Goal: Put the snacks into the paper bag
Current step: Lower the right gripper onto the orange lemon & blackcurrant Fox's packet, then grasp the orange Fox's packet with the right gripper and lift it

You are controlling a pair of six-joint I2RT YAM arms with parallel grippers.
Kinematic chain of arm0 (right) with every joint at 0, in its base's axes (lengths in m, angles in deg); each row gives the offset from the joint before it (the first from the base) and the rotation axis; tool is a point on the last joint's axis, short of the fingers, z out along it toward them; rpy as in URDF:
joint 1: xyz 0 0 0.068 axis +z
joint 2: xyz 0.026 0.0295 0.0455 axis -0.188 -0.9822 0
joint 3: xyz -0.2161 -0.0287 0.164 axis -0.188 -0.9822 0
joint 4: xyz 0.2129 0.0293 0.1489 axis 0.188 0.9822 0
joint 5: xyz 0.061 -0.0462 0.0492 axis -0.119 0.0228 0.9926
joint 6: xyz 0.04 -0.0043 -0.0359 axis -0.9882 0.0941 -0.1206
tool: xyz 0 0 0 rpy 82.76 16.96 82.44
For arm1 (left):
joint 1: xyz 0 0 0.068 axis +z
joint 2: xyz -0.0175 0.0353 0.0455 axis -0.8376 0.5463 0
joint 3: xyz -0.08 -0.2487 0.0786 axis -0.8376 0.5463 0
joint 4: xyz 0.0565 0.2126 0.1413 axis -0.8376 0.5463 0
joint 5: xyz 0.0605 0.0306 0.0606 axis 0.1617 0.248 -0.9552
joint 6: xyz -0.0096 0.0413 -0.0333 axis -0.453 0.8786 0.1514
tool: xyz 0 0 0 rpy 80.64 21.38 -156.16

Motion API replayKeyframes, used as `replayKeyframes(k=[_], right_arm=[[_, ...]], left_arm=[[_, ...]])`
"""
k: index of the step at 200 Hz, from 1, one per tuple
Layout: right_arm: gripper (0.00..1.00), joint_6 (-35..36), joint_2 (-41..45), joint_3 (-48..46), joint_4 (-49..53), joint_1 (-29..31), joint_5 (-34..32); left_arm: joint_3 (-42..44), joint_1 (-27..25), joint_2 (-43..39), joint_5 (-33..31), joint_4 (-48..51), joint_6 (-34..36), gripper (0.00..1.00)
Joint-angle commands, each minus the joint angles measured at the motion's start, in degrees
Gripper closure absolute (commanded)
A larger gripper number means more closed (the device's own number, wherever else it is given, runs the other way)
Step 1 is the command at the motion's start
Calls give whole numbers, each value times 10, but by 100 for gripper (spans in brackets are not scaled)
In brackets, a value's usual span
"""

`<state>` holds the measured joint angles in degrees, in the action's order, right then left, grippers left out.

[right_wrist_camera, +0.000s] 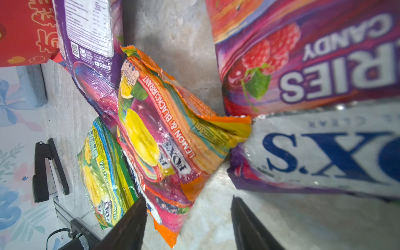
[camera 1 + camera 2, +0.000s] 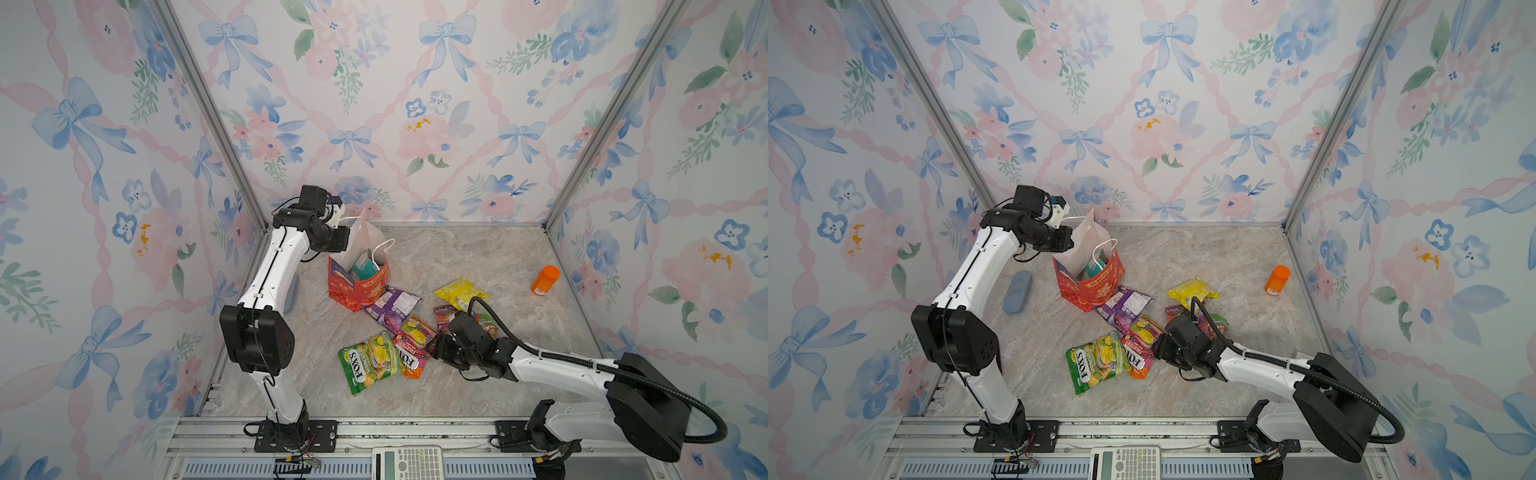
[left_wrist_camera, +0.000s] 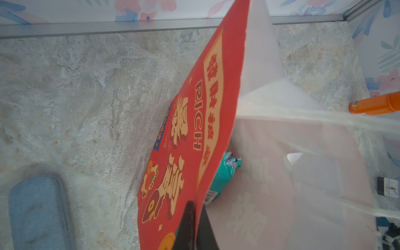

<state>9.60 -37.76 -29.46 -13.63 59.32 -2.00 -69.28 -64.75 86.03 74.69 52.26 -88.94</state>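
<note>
The paper bag (image 2: 359,289) stands left of centre, a teal packet (image 2: 365,266) inside; the left gripper (image 3: 195,208) is clamped on its left wall. Other snacks (image 2: 370,361) lie loose on the table (image 2: 478,257) to its near right, a purple packet (image 2: 392,307) touching it. The right gripper (image 1: 188,198), jaws apart, hovers by a pink-orange packet (image 1: 173,138).

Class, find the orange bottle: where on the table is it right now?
In both top views the orange bottle sits at the table's right, close to the right wall, with the yellow packet its nearest neighbour, to its left.
</note>
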Motion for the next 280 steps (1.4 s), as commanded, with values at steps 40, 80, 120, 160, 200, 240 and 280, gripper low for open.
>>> replayKeyframes(k=[40, 80, 120, 160, 200, 240, 280], right_arm=[[37, -27, -64, -4, -71, -5, 34], [39, -32, -88, 1, -95, -14, 40], [52, -34, -99, 4, -108, -21, 41], [73, -25, -95, 12, -97, -21, 34], [82, -11, -73, 17, -75, -21, 22], [90, 30, -32, 50, -4, -19, -5], [94, 76, 7, 89, 71, -19, -38]], left_arm=[[10, -2, 12, -5, 12, -4, 100], [10, -2, 11, -6, 12, -3, 100], [11, -2, 9, -7, 12, -2, 100], [12, -2, 9, -8, 12, -2, 100], [14, -2, 7, -8, 12, -2, 100], [13, -2, 7, -8, 12, -2, 100], [13, -2, 7, -7, 12, -1, 100]])
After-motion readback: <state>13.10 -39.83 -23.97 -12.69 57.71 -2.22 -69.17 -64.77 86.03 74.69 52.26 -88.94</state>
